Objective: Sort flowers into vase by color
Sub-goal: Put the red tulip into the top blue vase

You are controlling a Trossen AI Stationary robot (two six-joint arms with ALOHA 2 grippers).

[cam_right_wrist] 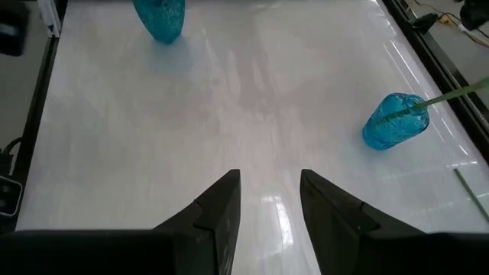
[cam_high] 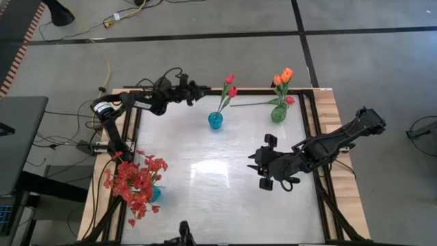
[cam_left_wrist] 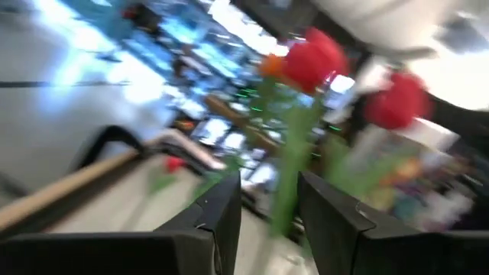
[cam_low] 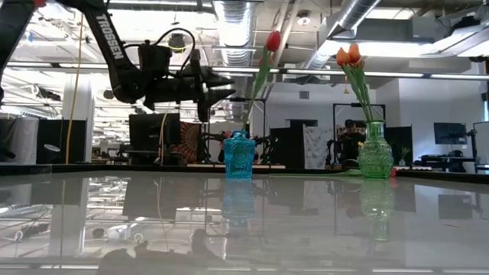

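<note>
Two red-pink tulips (cam_left_wrist: pixel 313 61) stand beyond the left gripper's (cam_left_wrist: pixel 269 218) parted fingers.

Grey floor (cam_high: pixel 205 17), yellow cable (cam_high: pixel 102 48), ceiling ducts (cam_low: pixel 237 19).

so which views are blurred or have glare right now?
Left wrist view: heavy motion blur, the red-pink tulips and room smeared. High view: a bright glare patch on the table. Low view: sharp, but the tabletop mirrors the ceiling lights and the blue vase. Right wrist view: clean, faint sheen only.
</note>
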